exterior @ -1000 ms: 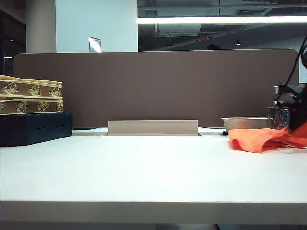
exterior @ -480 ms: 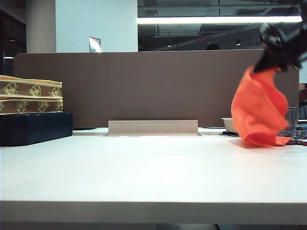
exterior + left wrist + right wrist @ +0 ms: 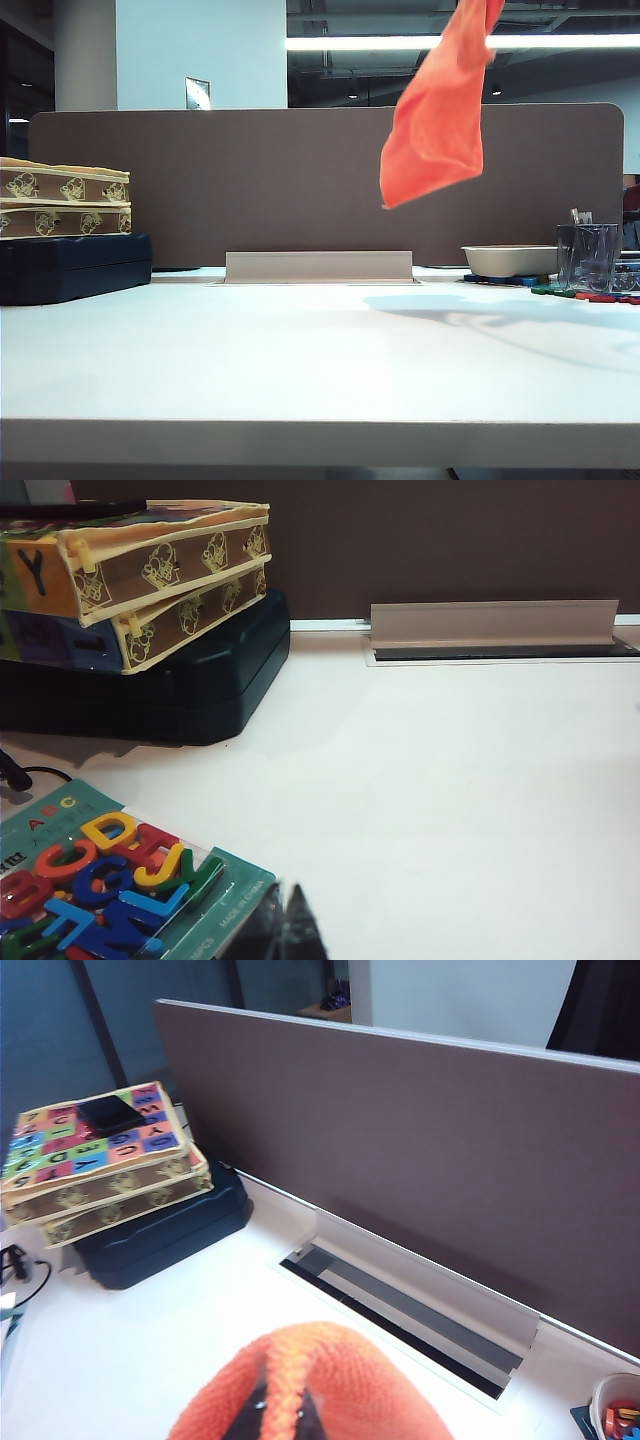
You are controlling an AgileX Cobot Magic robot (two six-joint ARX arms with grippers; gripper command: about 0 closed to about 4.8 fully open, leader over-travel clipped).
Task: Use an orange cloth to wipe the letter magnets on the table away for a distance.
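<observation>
Right gripper (image 3: 280, 1415): while its dark fingertips pinch a fold of the orange cloth (image 3: 437, 115), it sits high over the table, out of the exterior view.
Orange cloth: hangs free in the air before the brown divider panel (image 3: 300, 180), touching nothing below; its shadow falls on the table (image 3: 300, 360).
Left gripper (image 3: 285, 925): only dark tips show low over the table; they are closed on nothing.
Letter magnets (image 3: 95, 880): packed in a teal blister card just beside the left gripper.
Loose magnets (image 3: 590, 294): at the table's far right, near a clear cup (image 3: 588, 256) and a beige bowl (image 3: 508, 259).
Far left: patterned boxes (image 3: 62, 203) stacked on a dark case (image 3: 72, 266).
</observation>
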